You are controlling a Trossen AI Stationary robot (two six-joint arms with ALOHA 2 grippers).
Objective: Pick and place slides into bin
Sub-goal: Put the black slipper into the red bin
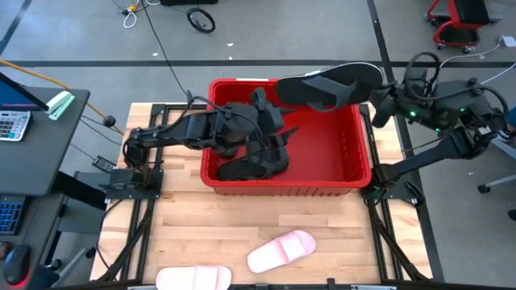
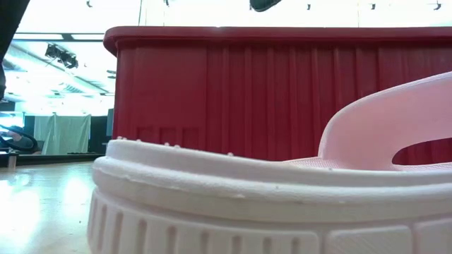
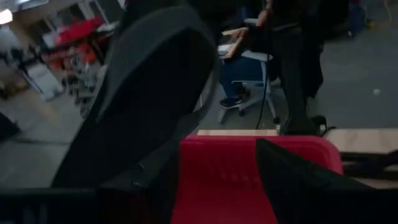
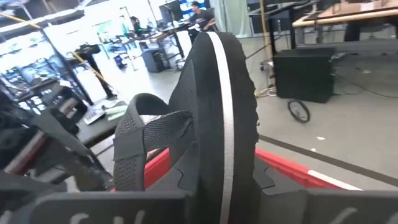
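- Reading no brand, label or legible writing on any sandal or on the crate.
- Holding a black thong sandal [image 1: 332, 85] over the back right corner of the red bin [image 1: 355, 173]: right gripper [image 1: 377, 101], jaws clamped on the sandal's heel end, the sandal raised above the rim.
- Showing, in the right wrist view, a black sole turned on edge with a pale stripe along its side and a ribbed black strap [image 4: 140, 146].
- Reaching into the bin's left half: left gripper [image 1: 270, 129], jaws open and empty, the red bin showing between them in the left wrist view.
- Lying on the bin floor below the left arm: more black sandals [image 1: 254, 163], overlapping.
- Resting on the wooden bench [image 1: 201, 225] in front of the bin: two pale pink wide-strap slides, one [image 1: 280, 250] near the middle, the other [image 1: 193, 278] at the front edge, apart from each other.
- Filling the low view up close: a pink slide's ribbed sole and arched strap [image 2: 381, 127], red slotted bin wall behind.
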